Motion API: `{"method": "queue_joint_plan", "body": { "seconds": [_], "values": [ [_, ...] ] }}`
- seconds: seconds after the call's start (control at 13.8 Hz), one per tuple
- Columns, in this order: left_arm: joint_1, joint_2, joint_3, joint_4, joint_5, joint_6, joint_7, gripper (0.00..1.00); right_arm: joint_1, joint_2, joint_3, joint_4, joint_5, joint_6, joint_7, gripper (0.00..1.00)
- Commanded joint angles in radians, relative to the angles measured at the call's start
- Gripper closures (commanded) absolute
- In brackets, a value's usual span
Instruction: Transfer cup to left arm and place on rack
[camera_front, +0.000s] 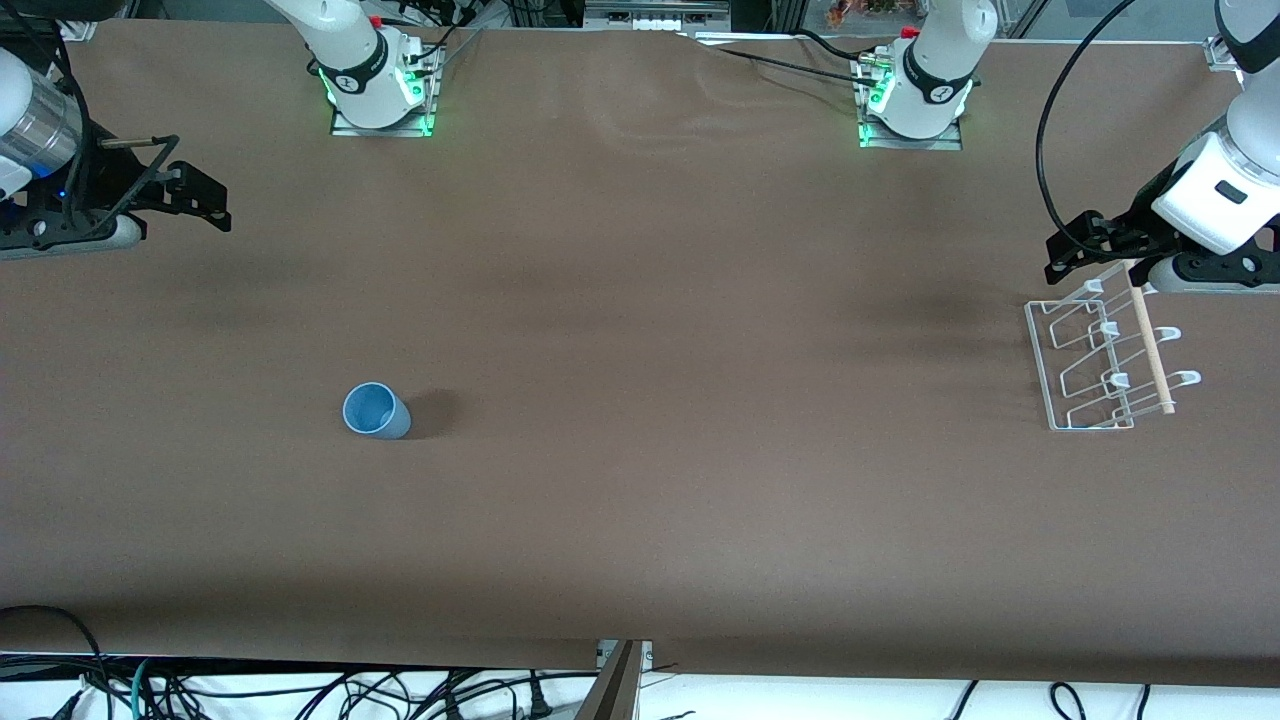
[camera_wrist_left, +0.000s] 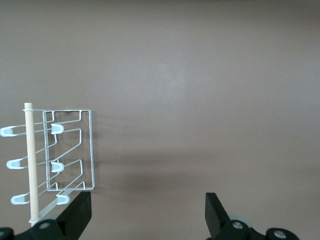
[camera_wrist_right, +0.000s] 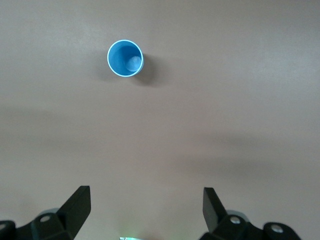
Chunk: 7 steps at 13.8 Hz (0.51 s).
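Your right gripper (camera_front: 205, 205) hangs at the upper left edge of the front frame, over bare table (camera_front: 640, 400) at the right arm's end, with its black fingers (camera_wrist_right: 77, 205) spread wide and nothing between them. In its wrist view the jaws stand apart at the bottom of the frame, and the cup (camera_wrist_right: 125, 58) sits well clear of them near the top.

Your left gripper (camera_front: 1075, 250) hangs at the right edge of the front frame, over the end of the rack (camera_front: 1090, 360) that lies farther from the front camera. Its fingers (camera_wrist_left: 75, 215) are also spread wide and empty.

The cup (camera_front: 375, 410) stands upright on the table, mouth up, in the lower left part of the front frame, toward the right arm's end and nearer the front camera than the right gripper. You can see down into it: it is empty, with only its pale bottom showing.

The rack rests flat on the table at the left arm's end, well apart from the cup. Its wooden dowel (camera_front: 1150, 340) runs across the white wire loops, and nothing hangs on its pegs (camera_wrist_left: 15, 163).

A wide stretch of brown table lies between cup and rack, with nothing standing on it.
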Motion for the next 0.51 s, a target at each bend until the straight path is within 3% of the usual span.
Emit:
{"method": "queue_joint_plan", "body": {
  "seconds": [0.0, 0.44],
  "values": [
    [0.004, -0.012, -0.007, -0.004, 0.019, 0.003, 0.018, 0.0, -0.011, 0.003, 0.006, 0.011, -0.003, -0.022, 0.013, 0.01],
    [0.004, -0.012, -0.007, -0.004, 0.019, 0.003, 0.018, 0.0, -0.012, 0.009, 0.006, 0.021, -0.004, -0.022, 0.016, 0.01]
  ]
}}
